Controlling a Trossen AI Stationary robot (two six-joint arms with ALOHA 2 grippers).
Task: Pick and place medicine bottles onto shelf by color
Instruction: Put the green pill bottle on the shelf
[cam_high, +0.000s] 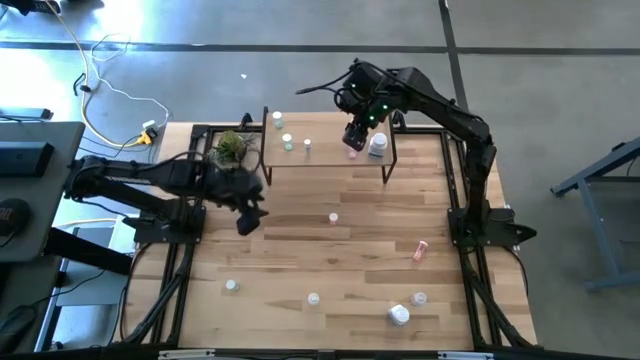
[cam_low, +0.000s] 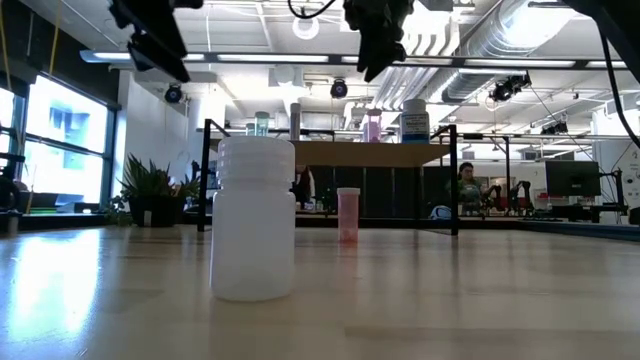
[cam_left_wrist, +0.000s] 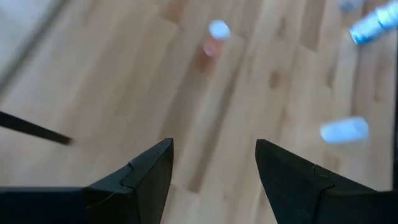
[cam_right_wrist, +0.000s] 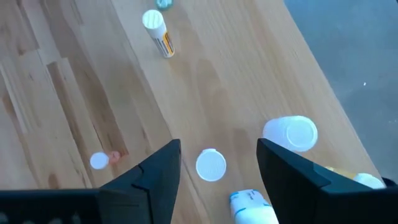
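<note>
The right gripper, fingers spread and empty, hung over the light-wood shelf beside a pink bottle; the left gripper, also spread, hovered above the plank table.

Your left gripper hangs low at mid-left with its arm stretched sideways, fingers parted and empty. Your right gripper points down, arm arched from the right, fingers likewise spread.
</note>
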